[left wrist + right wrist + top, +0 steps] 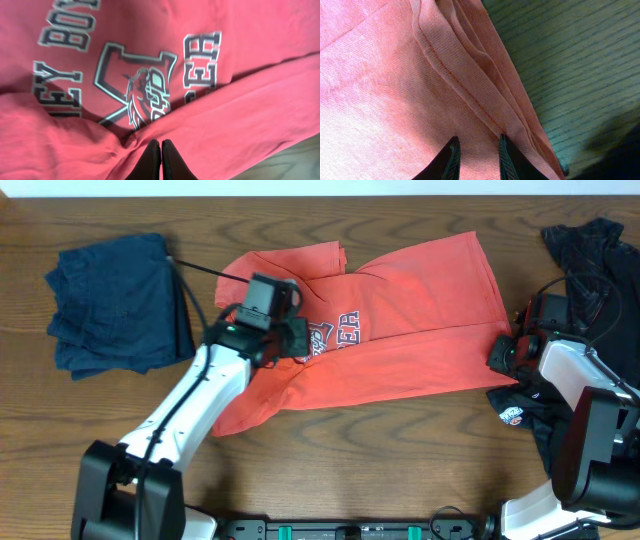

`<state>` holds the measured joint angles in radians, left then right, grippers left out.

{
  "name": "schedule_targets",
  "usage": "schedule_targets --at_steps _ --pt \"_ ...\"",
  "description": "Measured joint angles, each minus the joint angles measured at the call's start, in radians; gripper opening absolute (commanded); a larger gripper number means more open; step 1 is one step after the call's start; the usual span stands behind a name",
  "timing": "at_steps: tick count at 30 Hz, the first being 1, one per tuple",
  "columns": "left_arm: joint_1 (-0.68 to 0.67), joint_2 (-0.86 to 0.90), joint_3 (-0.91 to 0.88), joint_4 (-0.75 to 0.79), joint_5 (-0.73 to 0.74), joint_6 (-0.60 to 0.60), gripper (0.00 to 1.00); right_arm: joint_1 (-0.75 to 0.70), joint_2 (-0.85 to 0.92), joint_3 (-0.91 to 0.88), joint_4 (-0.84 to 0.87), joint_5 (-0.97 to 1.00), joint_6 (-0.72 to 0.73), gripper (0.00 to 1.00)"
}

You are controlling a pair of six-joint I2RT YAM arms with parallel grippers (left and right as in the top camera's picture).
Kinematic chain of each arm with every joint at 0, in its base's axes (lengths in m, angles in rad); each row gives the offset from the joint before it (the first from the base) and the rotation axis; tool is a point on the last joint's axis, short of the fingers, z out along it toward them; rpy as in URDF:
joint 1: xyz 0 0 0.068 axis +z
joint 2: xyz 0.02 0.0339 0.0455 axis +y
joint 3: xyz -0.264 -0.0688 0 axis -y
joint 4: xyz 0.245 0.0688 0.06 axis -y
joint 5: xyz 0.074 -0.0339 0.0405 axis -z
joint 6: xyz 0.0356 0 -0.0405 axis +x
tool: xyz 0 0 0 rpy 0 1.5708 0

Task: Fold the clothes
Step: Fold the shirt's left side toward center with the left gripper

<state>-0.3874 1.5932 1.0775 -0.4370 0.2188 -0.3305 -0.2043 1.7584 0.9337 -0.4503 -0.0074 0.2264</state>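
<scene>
At L gripper [160,143]: coral-red shirt [430,280] below, nothing held

Overhead straight down on table [380,470]; wrist views close, sharing red shirt [420,290]

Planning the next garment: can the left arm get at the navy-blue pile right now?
Probably yes: the navy-blue pile lies uncovered beside it, but the left gripper is shut, empty, above the coral-red shirt and must open first.

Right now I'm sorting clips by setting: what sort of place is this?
Probably a robotics lab bench: a wooden table, a left arm and right arm mounted at its near edge, and a coral-red shirt, navy garment and black garment.
</scene>
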Motion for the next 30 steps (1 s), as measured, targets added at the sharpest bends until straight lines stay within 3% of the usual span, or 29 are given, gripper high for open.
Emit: schedule_targets --at_steps 7,12,20,28,30 --pt "-0.019 0.087 -0.008 -0.008 -0.065 0.003 0.07 0.000 0.000 0.000 -0.002 0.000 -0.007 0.26" --pt "0.010 0.086 -0.009 0.003 -0.166 0.014 0.37 0.000 0.000 0.000 -0.002 -0.002 -0.011 0.28" --pt "0.048 0.093 -0.009 -0.002 -0.234 -0.010 0.38 0.000 -0.001 0.000 -0.002 -0.004 -0.011 0.29" --pt "0.048 0.208 -0.009 -0.021 -0.253 -0.038 0.37 0.000 -0.001 0.000 -0.003 -0.004 -0.011 0.29" --pt "0.048 0.219 -0.009 -0.023 -0.253 -0.040 0.27 0.000 -0.001 0.000 -0.003 -0.004 -0.011 0.29"
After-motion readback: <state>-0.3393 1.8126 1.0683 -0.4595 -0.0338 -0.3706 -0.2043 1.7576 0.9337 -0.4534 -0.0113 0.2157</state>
